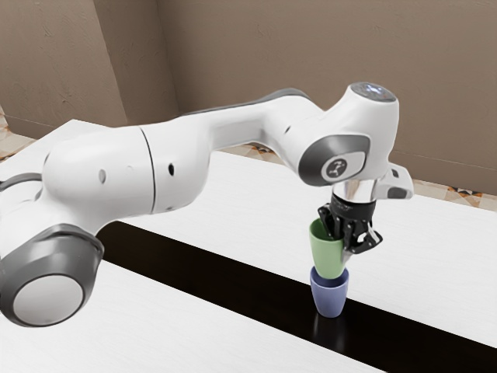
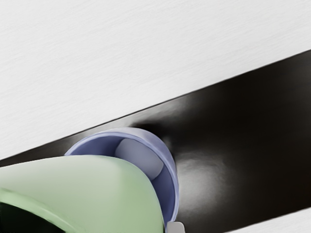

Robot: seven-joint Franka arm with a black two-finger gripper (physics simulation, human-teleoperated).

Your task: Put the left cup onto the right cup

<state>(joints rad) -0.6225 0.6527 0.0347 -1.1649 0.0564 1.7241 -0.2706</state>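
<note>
While fingers (image 1: 347, 233) pinch its rim, green cup (image 1: 328, 252) is held mouth-up at blue cup's mouth, axis near-upright.

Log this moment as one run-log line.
pincer: shut on green cup rim | green cup: base at blue cup mouth, slightly tilted | blue cup: upright on black strip | release: not yet

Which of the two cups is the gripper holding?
The light green tapered cup, clasped at its rim by the gripper; its base is at the mouth of the periwinkle cup standing on the black strip.
</note>
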